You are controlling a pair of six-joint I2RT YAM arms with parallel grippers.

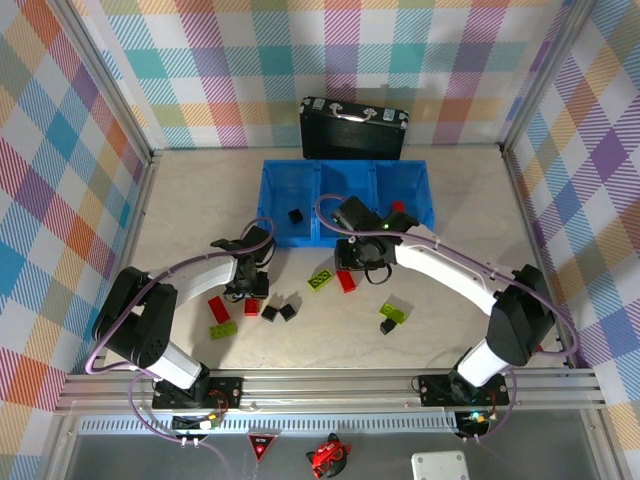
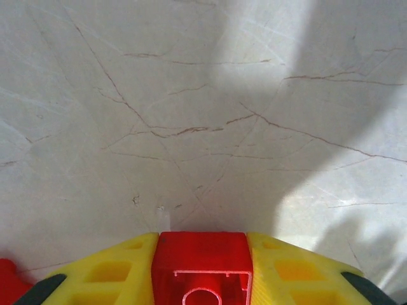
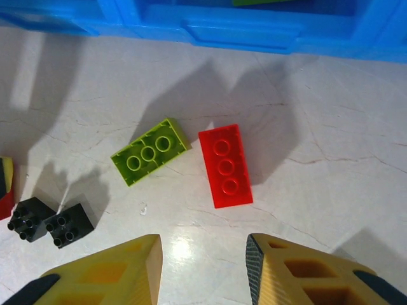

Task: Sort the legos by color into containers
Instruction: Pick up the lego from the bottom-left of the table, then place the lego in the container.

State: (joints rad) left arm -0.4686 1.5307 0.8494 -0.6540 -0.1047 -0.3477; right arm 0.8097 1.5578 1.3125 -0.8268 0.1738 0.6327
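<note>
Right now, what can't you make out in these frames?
- Left wrist: red brick between the left fingers, cut off by the bottom edge; length unseen.
- Right wrist: blue bin cut off by the top edge; contents mostly unseen.
- Top view: red piece in the bin's right compartment, too small to identify.

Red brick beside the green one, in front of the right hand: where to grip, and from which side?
Grip the red brick across its two long side walls, mid-length, coming straight down. It lies flat, studs down, with both long walls bare; the green brick nears only one far corner. The open right hand probably needs just a slight twist to square up.
</note>
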